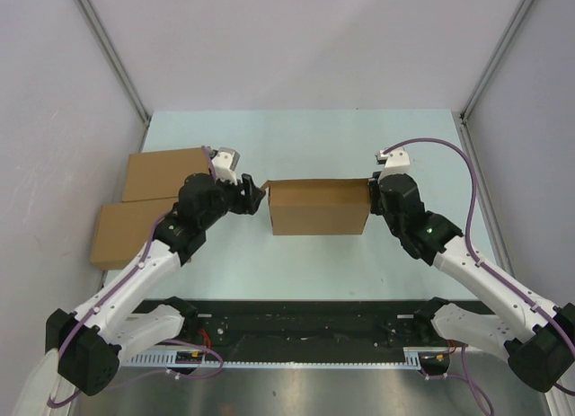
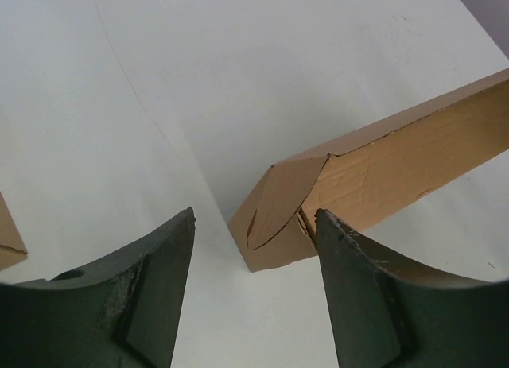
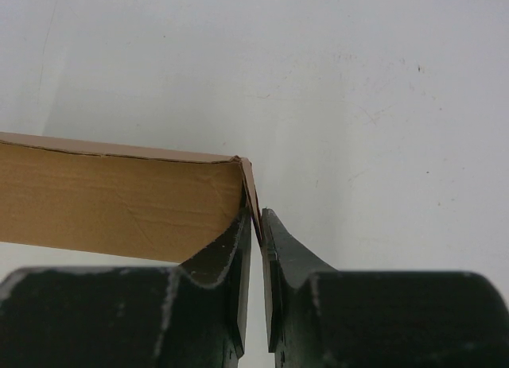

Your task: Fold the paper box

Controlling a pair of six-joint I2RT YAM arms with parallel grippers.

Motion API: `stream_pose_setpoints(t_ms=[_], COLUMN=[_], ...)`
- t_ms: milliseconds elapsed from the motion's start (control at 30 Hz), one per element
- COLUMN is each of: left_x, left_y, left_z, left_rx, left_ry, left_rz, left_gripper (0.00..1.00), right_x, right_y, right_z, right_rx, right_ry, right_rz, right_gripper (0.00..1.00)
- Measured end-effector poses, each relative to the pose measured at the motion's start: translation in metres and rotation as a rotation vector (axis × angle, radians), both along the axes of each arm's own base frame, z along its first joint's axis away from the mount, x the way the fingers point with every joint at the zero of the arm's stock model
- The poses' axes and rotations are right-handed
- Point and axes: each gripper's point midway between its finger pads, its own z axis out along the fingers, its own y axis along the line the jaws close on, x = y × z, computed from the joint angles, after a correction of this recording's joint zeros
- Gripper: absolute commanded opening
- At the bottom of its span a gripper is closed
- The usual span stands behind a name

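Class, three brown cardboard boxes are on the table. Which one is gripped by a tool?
The paper box in the centre: the right tool pinches its end wall. The flat boxes at left are not held.

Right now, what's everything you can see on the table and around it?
box: one, brown, middle of the table
flat boxes: two, brown, left side of the table, one behind the other
table: one, pale blue-green, under everything
arms: two, white and black, bases at the near edge
left gripper: one, black, open, at the box's left end
right gripper: one, black, pinching the box's right end wall
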Motion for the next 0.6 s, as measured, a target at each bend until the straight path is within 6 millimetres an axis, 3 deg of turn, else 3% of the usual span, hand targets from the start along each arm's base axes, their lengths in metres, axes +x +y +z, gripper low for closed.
stream_pose_setpoints(t_ms=[267, 500, 600], left_x=[0.007, 0.010, 0.009], left_y=[-0.003, -0.009, -0.011], left_z=[0.002, -0.011, -0.012], left_rx=[0.020, 0.034, 0.033], left_ry=[-0.005, 0.029, 0.034], left_rz=[-0.008, -0.032, -0.043], left_gripper=[0.60, 0.28, 0.22], right_x=[0.000, 0.000, 0.000], right_y=[0.000, 0.001, 0.001], right_z=[0.000, 0.001, 0.001], right_rx=[0.001, 0.004, 0.004], right_ry=[0.000, -0.002, -0.002], right_rz=[0.001, 0.003, 0.004], right_gripper=[0.13, 0.13, 0.12])
